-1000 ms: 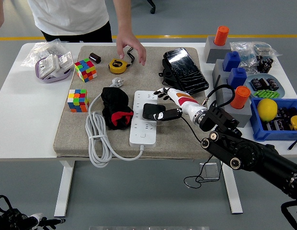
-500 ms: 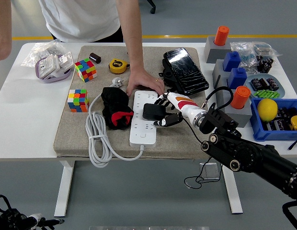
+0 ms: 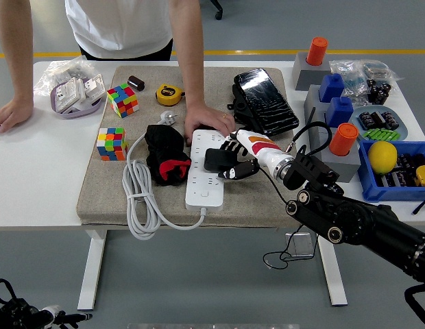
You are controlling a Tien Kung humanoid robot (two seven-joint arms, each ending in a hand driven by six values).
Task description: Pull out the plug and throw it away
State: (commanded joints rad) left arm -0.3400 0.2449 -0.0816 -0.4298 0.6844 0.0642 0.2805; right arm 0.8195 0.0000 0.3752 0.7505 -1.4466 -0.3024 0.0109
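Grey felt covers the middle of the white surface [image 3: 34,185], and on this grey felt mat [image 3: 103,192] lies a white rectangular power strip [image 3: 202,179] with its white cable [image 3: 140,205] coiled toward the mat's near left corner. A chunky black plug [image 3: 216,158] sits in the strip about midway along it, just beside a black-and-red bundle of fabric [image 3: 166,156] lying to the strip's left. The robot's right hand [image 3: 241,155], black-fingered with a white and orange back, reaches in from the right edge, and its fingers [image 3: 233,171] curl around the plug's right side, apparently closed on it, though how firm the hold is cannot be told. A person standing at the far side presses one hand [image 3: 207,123] flat on the strip's far end, seemingly to steady it, while the person's other hand [image 3: 10,114] rests near the surface's far left corner. The robot's left hand is in view at the bottom left corner. The step in hand looks like the grasp just before extraction: the plug appears seated in its socket. The next move likely calls for a straight upward pull, away from the strip's face, without twisting, then carrying the plug off to discard it; a blue bin is visible at the right, but whether the plug should go there cannot be told.
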